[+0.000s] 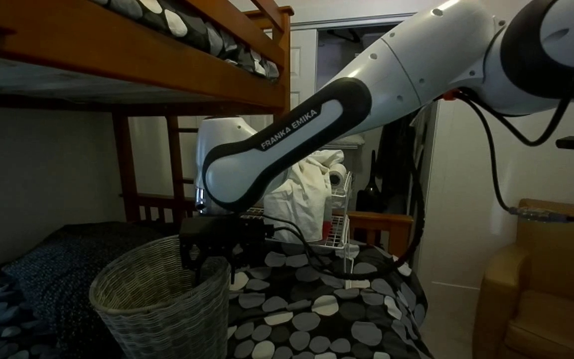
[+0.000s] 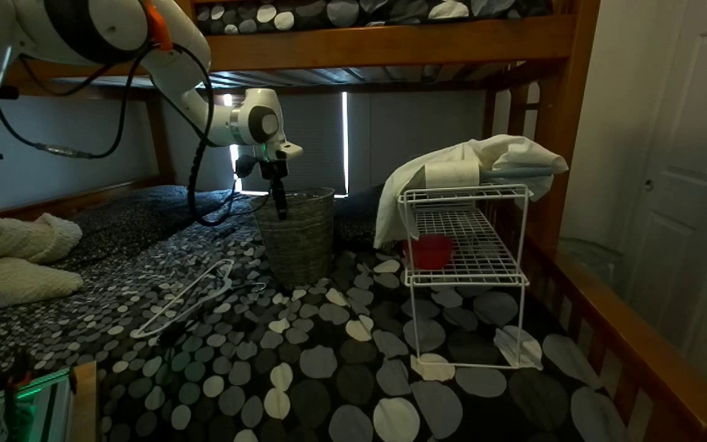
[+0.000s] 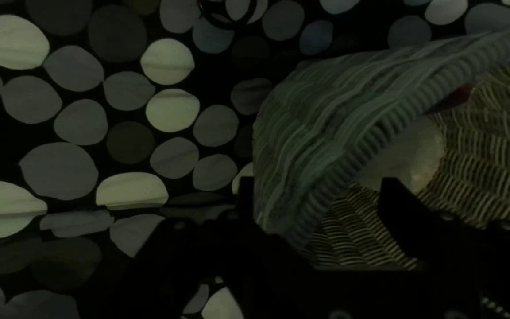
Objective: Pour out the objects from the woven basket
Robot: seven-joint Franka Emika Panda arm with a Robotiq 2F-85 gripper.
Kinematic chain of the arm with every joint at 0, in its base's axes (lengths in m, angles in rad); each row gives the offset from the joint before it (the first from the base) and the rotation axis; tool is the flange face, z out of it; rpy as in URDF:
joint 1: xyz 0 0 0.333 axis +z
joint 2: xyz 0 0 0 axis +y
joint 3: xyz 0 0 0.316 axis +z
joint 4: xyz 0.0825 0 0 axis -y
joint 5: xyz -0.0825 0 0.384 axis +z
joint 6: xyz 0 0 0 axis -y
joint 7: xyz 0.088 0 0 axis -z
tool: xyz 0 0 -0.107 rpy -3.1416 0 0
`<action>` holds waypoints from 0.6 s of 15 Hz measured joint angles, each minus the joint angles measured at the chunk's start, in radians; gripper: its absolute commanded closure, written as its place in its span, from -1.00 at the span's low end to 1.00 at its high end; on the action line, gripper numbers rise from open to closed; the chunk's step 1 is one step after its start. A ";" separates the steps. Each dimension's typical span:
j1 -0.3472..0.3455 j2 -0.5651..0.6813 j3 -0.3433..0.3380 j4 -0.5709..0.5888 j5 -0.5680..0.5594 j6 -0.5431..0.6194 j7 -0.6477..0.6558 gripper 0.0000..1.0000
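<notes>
1 woven basket (image 2: 298,242) has its rim (image 3: 334,182) between 2 parted jaws.

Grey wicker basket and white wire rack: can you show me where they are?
Grey wicker basket (image 2: 299,244), in an exterior view: its outer wall.
White wire rack (image 2: 477,245), in an exterior view: its lower shelf.

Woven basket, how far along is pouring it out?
Done: the open gripper is at the woven basket, one finger inside the rim, the other outside. In hand: probably the grip itself; the jaws straddle the rim without closing on it. Remaining: grip, lift and tip. The basket stands upright on the bedspread, with something reddish visible inside.
</notes>
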 measured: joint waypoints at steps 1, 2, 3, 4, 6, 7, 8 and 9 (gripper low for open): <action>0.005 0.011 -0.007 0.009 0.001 -0.027 0.000 0.30; 0.008 0.019 -0.012 0.016 0.002 -0.050 0.000 0.44; 0.011 0.027 -0.016 0.022 0.002 -0.070 0.000 0.61; 0.013 0.033 -0.018 0.028 0.002 -0.085 0.000 0.75; 0.018 0.040 -0.023 0.042 0.002 -0.105 0.000 0.98; 0.021 0.041 -0.027 0.049 0.002 -0.111 0.000 1.00; 0.023 0.041 -0.031 0.054 0.002 -0.113 0.002 0.93; 0.026 0.039 -0.036 0.056 0.002 -0.115 0.003 0.96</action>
